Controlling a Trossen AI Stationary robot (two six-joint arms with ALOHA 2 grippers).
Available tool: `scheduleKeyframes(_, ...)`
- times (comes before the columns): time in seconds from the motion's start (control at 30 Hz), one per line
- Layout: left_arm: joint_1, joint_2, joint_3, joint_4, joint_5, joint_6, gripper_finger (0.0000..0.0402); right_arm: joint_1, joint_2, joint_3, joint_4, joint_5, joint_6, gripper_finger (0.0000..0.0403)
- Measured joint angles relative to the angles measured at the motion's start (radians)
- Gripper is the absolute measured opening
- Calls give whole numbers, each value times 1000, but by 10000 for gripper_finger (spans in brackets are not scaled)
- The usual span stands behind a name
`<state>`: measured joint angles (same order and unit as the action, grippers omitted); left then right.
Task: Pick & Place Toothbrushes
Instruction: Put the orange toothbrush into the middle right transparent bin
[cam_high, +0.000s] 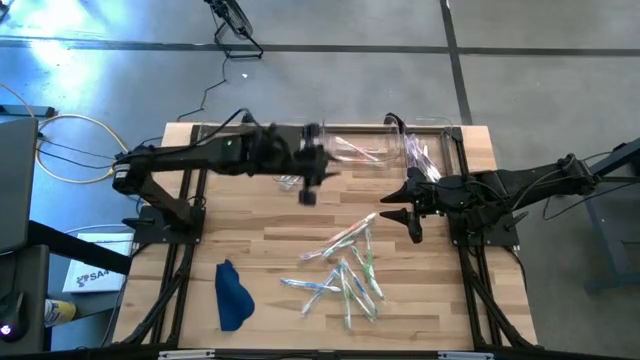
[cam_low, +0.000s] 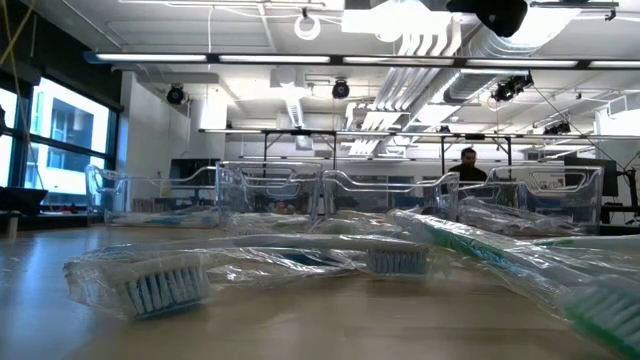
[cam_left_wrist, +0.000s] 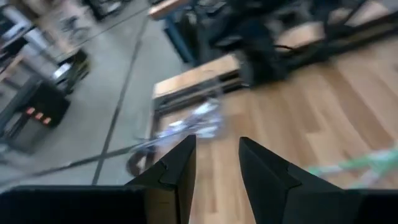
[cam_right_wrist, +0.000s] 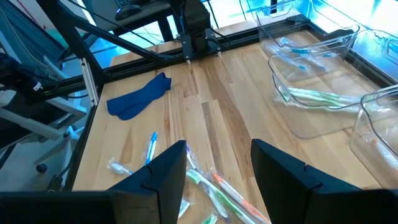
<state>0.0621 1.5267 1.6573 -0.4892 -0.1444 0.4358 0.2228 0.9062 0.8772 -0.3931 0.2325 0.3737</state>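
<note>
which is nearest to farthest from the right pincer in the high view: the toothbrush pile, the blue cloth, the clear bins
1. Clear plastic rectangular bins, just beyond the right pincer at the table's far edge; too close to call against 2.
2. Pile of wrapped toothbrushes, on the wood toward the near side.
3. Dark blue cloth, far across near the left corner.
</note>
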Motion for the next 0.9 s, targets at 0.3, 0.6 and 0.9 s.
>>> scheduleKeyframes(0.3, -64, -16, 0, -21, 12, -152, 117, 0, 0, 0, 0, 0, -1, 173)
scheduleKeyframes(0.6, -76, -15, 0, -60, 116, 63, 117, 0, 0, -1, 0, 0, -1, 173)
scheduleKeyframes(0.9, -85, -25, -4, -25, 139, 164, 117, 0, 0, -1, 0, 3, 0, 173)
